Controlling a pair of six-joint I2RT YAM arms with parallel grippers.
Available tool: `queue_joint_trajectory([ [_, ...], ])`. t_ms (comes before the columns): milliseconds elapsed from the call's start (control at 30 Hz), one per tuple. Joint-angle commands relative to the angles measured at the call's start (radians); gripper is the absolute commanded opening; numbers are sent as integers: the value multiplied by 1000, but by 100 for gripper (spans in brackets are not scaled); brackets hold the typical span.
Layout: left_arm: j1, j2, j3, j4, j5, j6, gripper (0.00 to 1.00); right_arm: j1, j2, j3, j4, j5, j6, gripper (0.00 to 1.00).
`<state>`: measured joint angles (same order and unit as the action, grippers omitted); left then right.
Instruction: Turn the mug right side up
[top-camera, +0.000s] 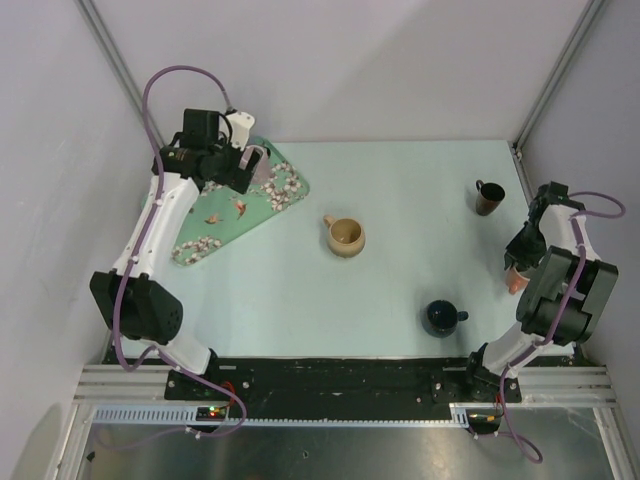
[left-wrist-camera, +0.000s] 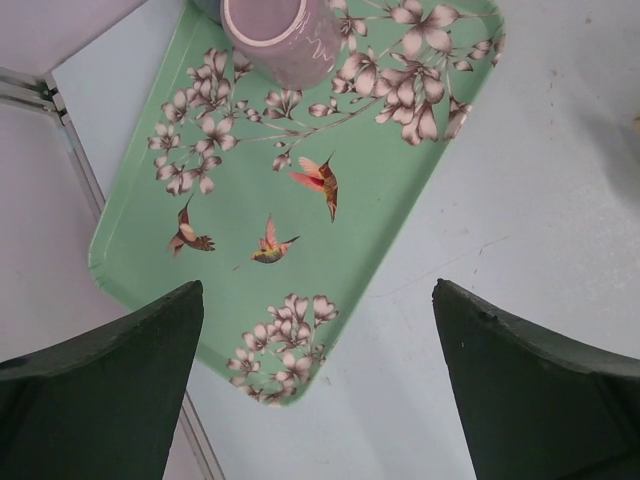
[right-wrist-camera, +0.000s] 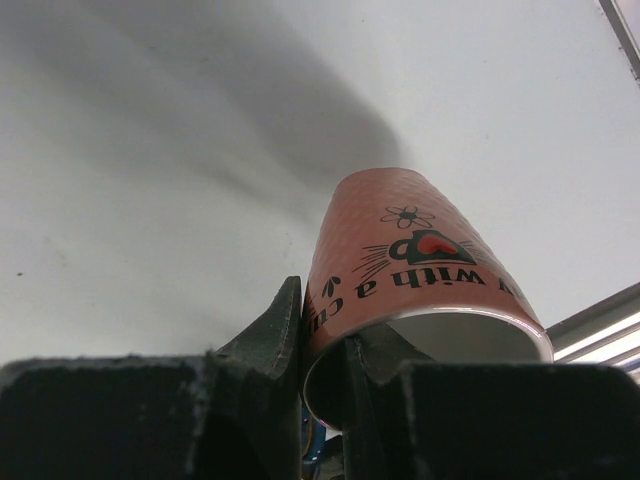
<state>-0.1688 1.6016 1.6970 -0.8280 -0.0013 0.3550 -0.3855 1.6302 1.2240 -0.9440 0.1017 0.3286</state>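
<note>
Right tool (right-wrist-camera: 325, 335) is clamped on the rim of the mug (right-wrist-camera: 420, 250), with one finger inside the mouth and the other (right-wrist-camera: 275, 330) against the outer wall. The mug is salmon-orange with black lettering, a small flower and a red heart. Its open mouth faces the wrist camera and its closed end points away toward the pale worktop (top-camera: 400, 200). Whether that end touches the surface cannot be told. In the top view the mug (top-camera: 516, 280) sits at the worktop's right edge, mostly hidden under the right arm. Near it, a blue mug (top-camera: 443, 317) stands toward the near edge and a brown mug (top-camera: 489, 197) farther back on the right. A tan mug (top-camera: 345, 236) stands mouth up near the middle, its handle to the left. Well apart at the far left lies a green tray (left-wrist-camera: 250, 150) printed with blossoms and hummingbirds. A pink mug (left-wrist-camera: 280, 40) stands at the tray's far end. The left tool (left-wrist-camera: 315, 290) hangs above the tray with its fingers wide apart, holding nothing.
</note>
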Motion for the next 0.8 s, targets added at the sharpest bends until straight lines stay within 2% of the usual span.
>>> queue_joint_trajectory([
  [0,2,9,-10,14,-20,43,100,-18,24,-32,77,-8,-24,0],
  [133,3,18,-15,13,-14,72,100,-40,47,-56,107,-48,-21,0],
  [167,3,20,-18,13,-10,82,100,-43,49,-58,109,-50,-22,4],
  [367,3,42,-42,14,75,255,100,-43,-2,-58,97,-28,-38,53],
  [467,3,82,-17,13,145,382,100,-29,-35,-47,72,2,-42,88],
  [500,2,98,6,14,168,435,100,-16,-50,-40,63,17,-42,94],
  [633,0,231,130,15,274,577,100,50,-110,-3,25,84,-33,99],
  [667,0,279,190,14,260,568,100,67,-122,10,17,97,-31,99],
  [767,6,512,495,12,149,383,100,146,-162,32,-1,131,-28,99],
])
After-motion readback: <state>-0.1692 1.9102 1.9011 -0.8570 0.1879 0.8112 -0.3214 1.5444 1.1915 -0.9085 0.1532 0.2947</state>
